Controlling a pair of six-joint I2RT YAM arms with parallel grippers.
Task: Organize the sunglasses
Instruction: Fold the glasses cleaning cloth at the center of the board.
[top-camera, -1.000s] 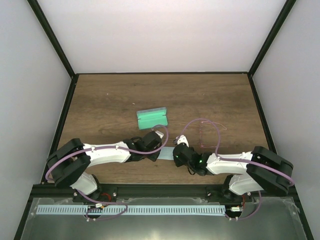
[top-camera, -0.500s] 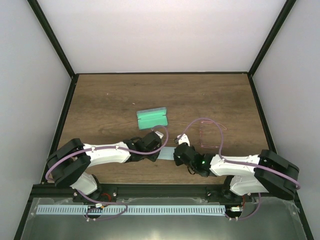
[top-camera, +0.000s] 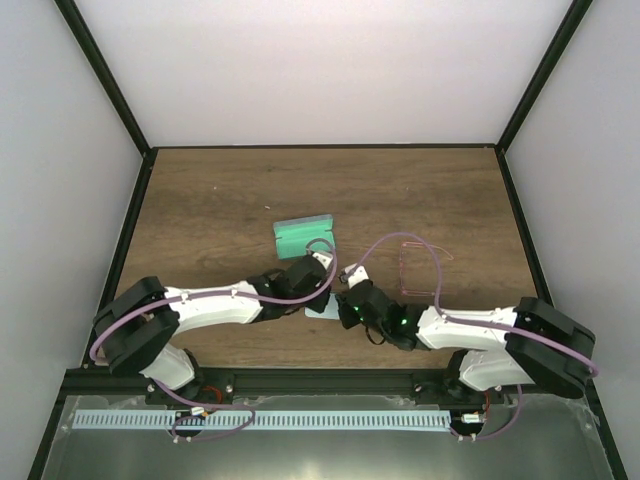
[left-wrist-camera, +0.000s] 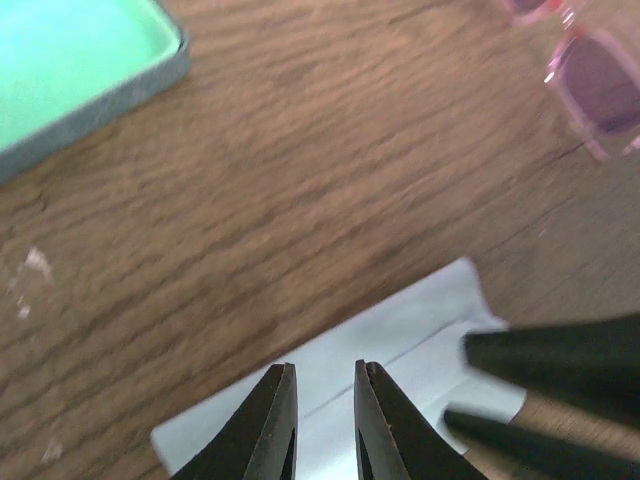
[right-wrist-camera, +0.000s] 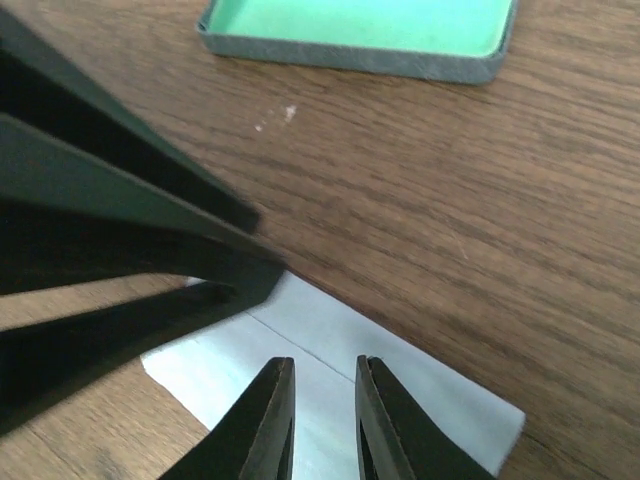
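Item: sunglasses (left-wrist-camera: 600, 90), pink, lying on the table (left-wrist-camera: 300, 150) at 2 o'clock of the cloth (left-wrist-camera: 400, 330), untouched.
Item: green case (left-wrist-camera: 70, 70), open, at 12 o'clock of the cloth.
Item: left gripper (left-wrist-camera: 323, 400) and right gripper (right-wrist-camera: 322, 400), both low over the cloth. Each has its jaws drawn near with a thin slit between them; whether either nips the fabric cannot be told.
Hazard: the fingers crowd one small cloth, so they may knock together. Opposed pulls could slip or bunch the cloth, or drag it toward the sunglasses.
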